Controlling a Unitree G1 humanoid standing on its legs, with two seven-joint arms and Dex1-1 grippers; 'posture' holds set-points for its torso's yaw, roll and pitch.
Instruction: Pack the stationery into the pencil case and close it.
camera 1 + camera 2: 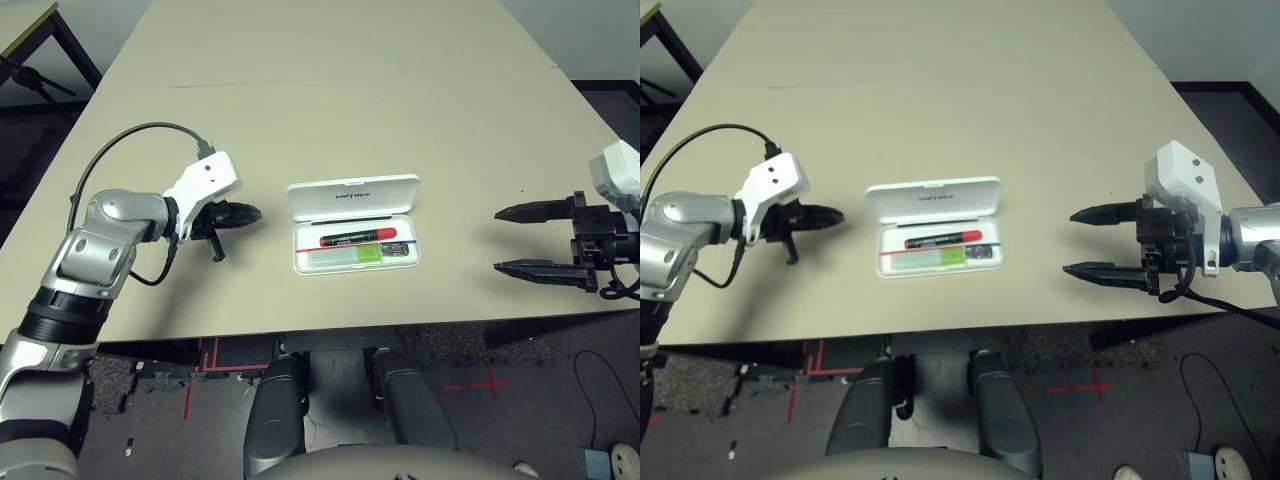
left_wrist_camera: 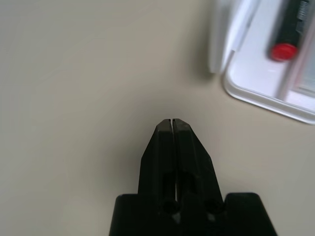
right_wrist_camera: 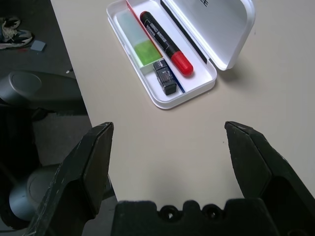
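The white pencil case lies open at the table's middle, its lid tipped back. Its tray holds the red marker, the pale green highlighter and a small dark stubby piece; the same three lie in the tray as red marker, highlighter and dark piece. My left gripper is shut and empty, just left of the case, its tip near the case's corner. My right gripper stands wide open, well right of the case.
The tan table stretches far behind the case. Its front edge runs close below the case. A dark floor with red tape marks lies beyond the edge. Another table stands at the far left.
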